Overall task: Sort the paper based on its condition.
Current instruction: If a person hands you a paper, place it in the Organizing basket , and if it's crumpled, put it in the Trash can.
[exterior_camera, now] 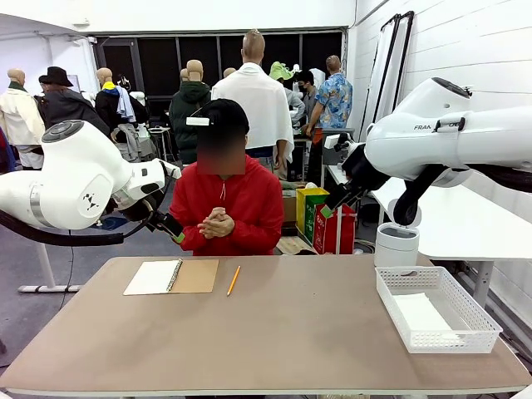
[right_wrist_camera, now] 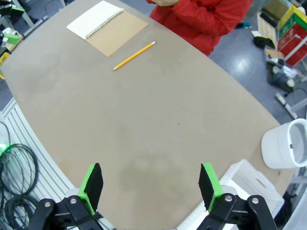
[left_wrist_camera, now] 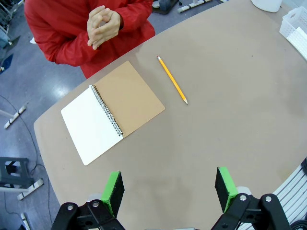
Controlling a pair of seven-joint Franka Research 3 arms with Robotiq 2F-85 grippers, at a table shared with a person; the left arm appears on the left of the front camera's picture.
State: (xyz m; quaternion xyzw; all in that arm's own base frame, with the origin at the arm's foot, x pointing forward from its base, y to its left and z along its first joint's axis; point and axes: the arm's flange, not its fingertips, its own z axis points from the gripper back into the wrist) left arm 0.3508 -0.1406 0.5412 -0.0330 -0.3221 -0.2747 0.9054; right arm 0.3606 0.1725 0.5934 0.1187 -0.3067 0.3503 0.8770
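A flat white sheet of paper [exterior_camera: 420, 314] lies in the white mesh basket [exterior_camera: 391, 291] at the table's right end. My left gripper [left_wrist_camera: 169, 191] hangs open high above the table's left part, its green pads [left_wrist_camera: 113, 190] wide apart with nothing between them. My right gripper [right_wrist_camera: 151, 184] is open too, high over the right part, and holds nothing. In the front view both arms are raised off the table, the left gripper [exterior_camera: 170, 229] beside the person and the right gripper [exterior_camera: 331, 206] above the far right.
A spiral notebook [exterior_camera: 170, 277] [left_wrist_camera: 112, 110] [right_wrist_camera: 108, 26] lies open at the far left beside a yellow pencil [exterior_camera: 233, 280] [left_wrist_camera: 172, 86] [right_wrist_camera: 134, 55]. A person in red sits opposite with clasped hands [exterior_camera: 217, 223]. A white round bin [exterior_camera: 396, 245] [right_wrist_camera: 287, 143] stands behind the basket [right_wrist_camera: 244, 182].
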